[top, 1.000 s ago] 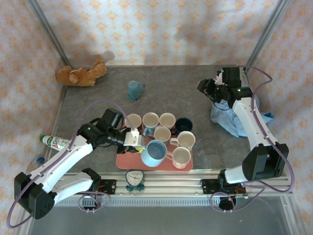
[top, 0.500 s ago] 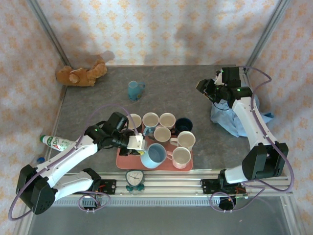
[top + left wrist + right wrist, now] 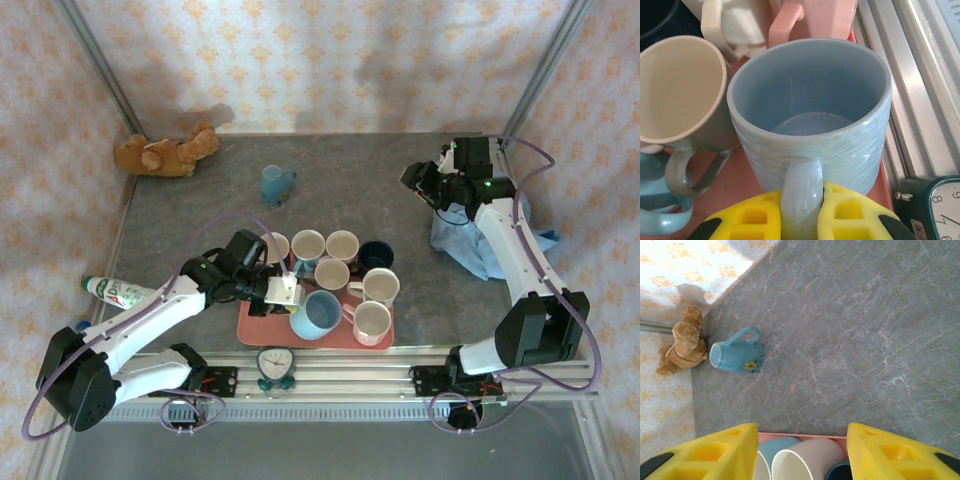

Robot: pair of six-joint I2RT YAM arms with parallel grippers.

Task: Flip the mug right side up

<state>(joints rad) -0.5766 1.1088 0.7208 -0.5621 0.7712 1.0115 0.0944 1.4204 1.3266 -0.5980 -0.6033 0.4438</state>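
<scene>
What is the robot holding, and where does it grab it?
The left gripper pinches the light blue mug by its handle. The right gripper holds nothing.

Pink tray (image 3: pixel 254 328): packed with mugs (image 3: pixel 308 245), narrow gaps between them. Grey tabletop (image 3: pixel 370 190) behind: open, broken by small blue mug (image 3: pixel 277 185), teddy bear (image 3: pixel 165 152) far-left, blue cloth (image 3: pixel 470 250) right. Near edge: clock (image 3: pixel 277 365) just beside tray, bottle (image 3: pixel 115 291) left.

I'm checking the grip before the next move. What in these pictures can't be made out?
Left wrist view: the blue mug hides its own base; whether it rests on the tray is unclear.
Left wrist view: the clock is cut off by the frame's corner.
Top view: the bottle label is too small to read.
Right wrist view: the bottom edge cuts off the cream mug.
</scene>
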